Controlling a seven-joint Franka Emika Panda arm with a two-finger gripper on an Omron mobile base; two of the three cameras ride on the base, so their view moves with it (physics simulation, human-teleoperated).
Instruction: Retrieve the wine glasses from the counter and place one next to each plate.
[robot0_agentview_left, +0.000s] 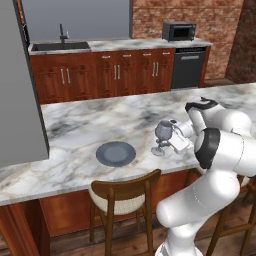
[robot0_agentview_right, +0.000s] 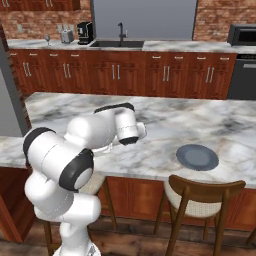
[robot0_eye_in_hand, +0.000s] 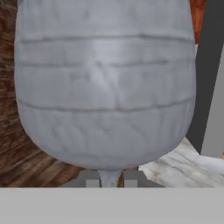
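A clear greyish wine glass (robot0_agentview_left: 163, 131) stands upright over the marble island, its round foot at or just above the top, a short way right of a blue-grey plate (robot0_agentview_left: 115, 153) (robot0_agentview_right: 197, 157). My gripper (robot0_agentview_left: 166, 142) reaches in from the right and is shut on the glass's thin stem. In the hand view the glass's bowl (robot0_eye_in_hand: 105, 87) looms close, and the stem sits between my gripper's (robot0_eye_in_hand: 109, 179) two fingertips. The counter (robot0_agentview_left: 125, 45) (robot0_agentview_right: 175, 46) runs along the brick wall behind. A small glass-like thing (robot0_agentview_right: 47, 38) stands at its far left end.
Wooden chairs (robot0_agentview_left: 125, 195) (robot0_agentview_right: 200, 197) are tucked under the island's near edge. The counter carries a sink with a tap (robot0_agentview_left: 61, 45), a microwave (robot0_agentview_left: 178, 31), a toaster (robot0_agentview_right: 65, 36) and a coffee machine (robot0_agentview_right: 85, 32). A grey fridge side (robot0_agentview_left: 20, 85) blocks the left.
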